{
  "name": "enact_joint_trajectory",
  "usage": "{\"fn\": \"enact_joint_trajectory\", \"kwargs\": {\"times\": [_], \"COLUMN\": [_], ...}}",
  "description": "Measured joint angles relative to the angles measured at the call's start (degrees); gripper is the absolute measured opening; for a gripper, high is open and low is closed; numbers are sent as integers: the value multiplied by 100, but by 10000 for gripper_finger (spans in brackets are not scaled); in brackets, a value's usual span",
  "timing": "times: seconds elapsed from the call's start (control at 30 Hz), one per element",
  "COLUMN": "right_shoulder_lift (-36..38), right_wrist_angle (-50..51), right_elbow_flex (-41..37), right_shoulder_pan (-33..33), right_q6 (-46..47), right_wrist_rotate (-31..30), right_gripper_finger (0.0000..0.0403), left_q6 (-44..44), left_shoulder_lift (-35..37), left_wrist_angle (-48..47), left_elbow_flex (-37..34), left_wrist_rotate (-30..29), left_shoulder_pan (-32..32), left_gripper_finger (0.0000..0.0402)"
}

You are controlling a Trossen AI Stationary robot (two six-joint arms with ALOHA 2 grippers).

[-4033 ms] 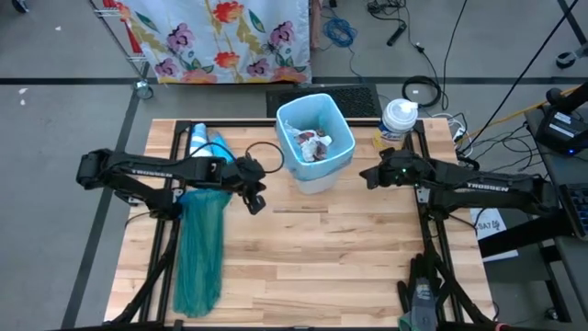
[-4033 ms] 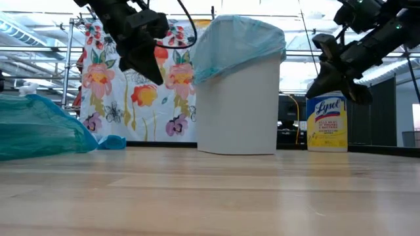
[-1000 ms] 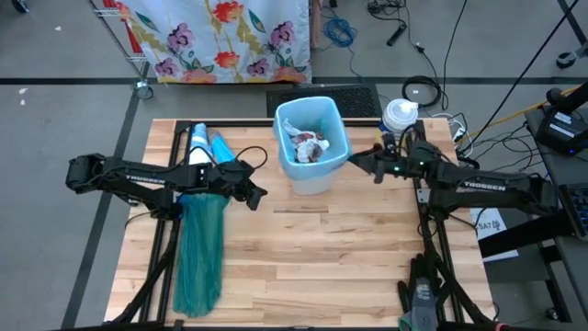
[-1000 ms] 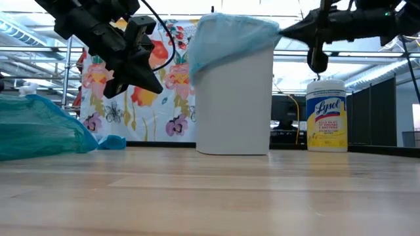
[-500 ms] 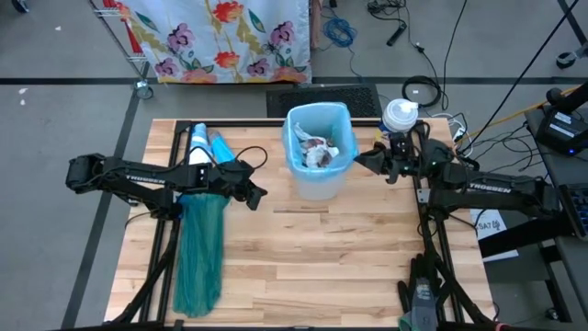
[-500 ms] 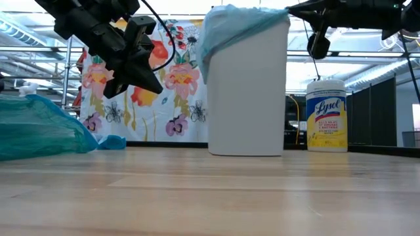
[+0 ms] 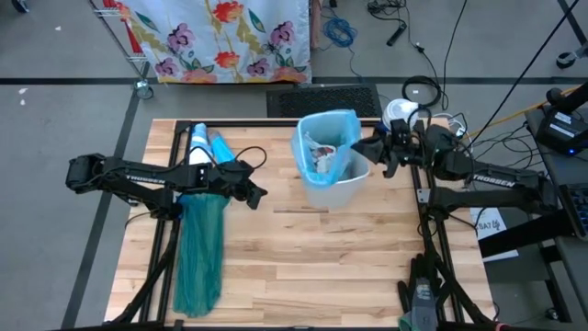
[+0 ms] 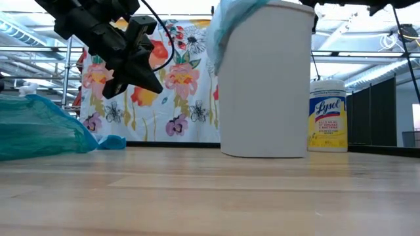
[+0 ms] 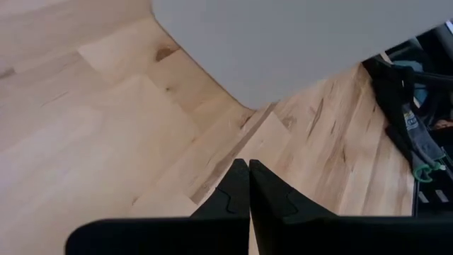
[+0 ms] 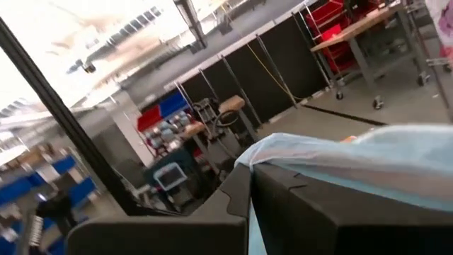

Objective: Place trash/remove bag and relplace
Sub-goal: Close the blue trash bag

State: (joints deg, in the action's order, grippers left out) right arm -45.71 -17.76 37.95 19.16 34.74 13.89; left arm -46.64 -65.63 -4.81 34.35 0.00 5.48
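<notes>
A white bin (image 7: 342,188) stands far of the table's middle, lined with the pale blue bag (image 7: 323,136). The trash (image 7: 322,156) lies inside it. My right gripper (image 7: 366,149) is at the bin's right side, level with its top and shut on the bag's rim. In the low view the bin (image 8: 266,85) fills the middle, and that gripper is nearly cut off at the picture's top. My left gripper (image 7: 259,195) hangs shut above the wood, left of the bin and clear of it. My right gripper pinches the bag's rim (image 10: 340,159) between its two fingers, on the bin's right side. It comes in about level from the table's right. The pale plastic drapes over the fingers (image 10: 304,205). The rest of the bag stays in the bin.
A Lysol canister (image 7: 400,112) stands just behind my right gripper. A teal-green bag (image 7: 200,253) lies along the table's left, with blue items (image 7: 207,145) at its far end. A floral cloth (image 7: 220,37) hangs beyond the far edge. Bare wood (image 7: 312,267) spans the near half.
My right gripper has risen, still shut on the bag's rim. The bin has slid toward the right and near edges. My left gripper has kept still.
</notes>
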Motion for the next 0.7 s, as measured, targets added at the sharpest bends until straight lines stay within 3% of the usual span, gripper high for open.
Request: {"fn": "enact_joint_trajectory", "kwargs": {"times": [0.37, 0.7], "right_shoulder_lift": [-619, -959], "right_wrist_angle": [422, -391], "right_elbow_flex": [843, 942], "right_shoulder_pan": [2, 4], "right_q6": [-1245, -1671], "right_wrist_rotate": [-39, -195], "right_gripper_finger": [0, 0], "left_q6": [-380, 119], "left_shoulder_lift": [-114, -689], "left_wrist_angle": [-345, -415], "left_elbow_flex": [365, 1026], "left_wrist_rotate": [-152, -206], "left_shoulder_pan": [-1, 1], "left_gripper_finger": [0, 0]}}
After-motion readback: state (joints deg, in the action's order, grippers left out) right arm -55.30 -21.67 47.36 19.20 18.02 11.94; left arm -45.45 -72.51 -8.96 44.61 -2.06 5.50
